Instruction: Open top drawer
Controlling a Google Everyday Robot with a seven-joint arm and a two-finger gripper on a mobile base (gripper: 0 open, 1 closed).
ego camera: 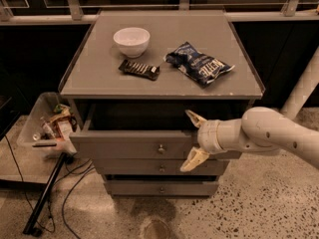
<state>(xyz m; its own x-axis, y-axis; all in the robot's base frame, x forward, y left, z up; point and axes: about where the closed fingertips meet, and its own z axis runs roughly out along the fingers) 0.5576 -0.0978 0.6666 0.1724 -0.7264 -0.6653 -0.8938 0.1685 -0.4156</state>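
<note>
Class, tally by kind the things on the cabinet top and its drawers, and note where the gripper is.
Bowl: 1
Wrapped bar: 1
Chip bag: 1
Drawers: 3, the top drawer pulled out, two lower drawers
Gripper: 1, open, at the top drawer's front
Total: 7

Dim warm overhead light; top drawer point(124, 144) interior shadowed; gripper point(186, 141) at its front.

The smooth cream plastic claw point(193, 139) sits spread at the matt grey wooden top drawer point(119, 144), beside its shiny metal knob point(160, 148).
</note>
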